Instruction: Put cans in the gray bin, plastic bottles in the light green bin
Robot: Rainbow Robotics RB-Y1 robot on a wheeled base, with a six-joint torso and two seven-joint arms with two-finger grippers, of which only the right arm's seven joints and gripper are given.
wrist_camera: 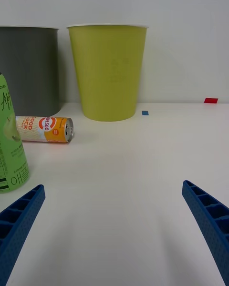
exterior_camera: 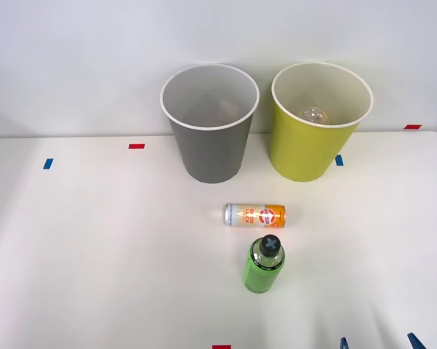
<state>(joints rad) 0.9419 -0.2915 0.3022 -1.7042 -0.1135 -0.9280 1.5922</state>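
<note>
Standing side by side at the table's far edge: gray bin left, light green bin right, a clear bottle inside the latter. Lying on its side just before them, the can; upright just nearer, the green bottle. Spread wide and empty, the right gripper, low at the near edge, right of both, nothing between.

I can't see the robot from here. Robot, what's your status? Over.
Right end effector open, holding nothing, low over the table. Can lying down, green bottle upright, both still out. Clear bottle in light green bin. Nothing blocking.
</note>
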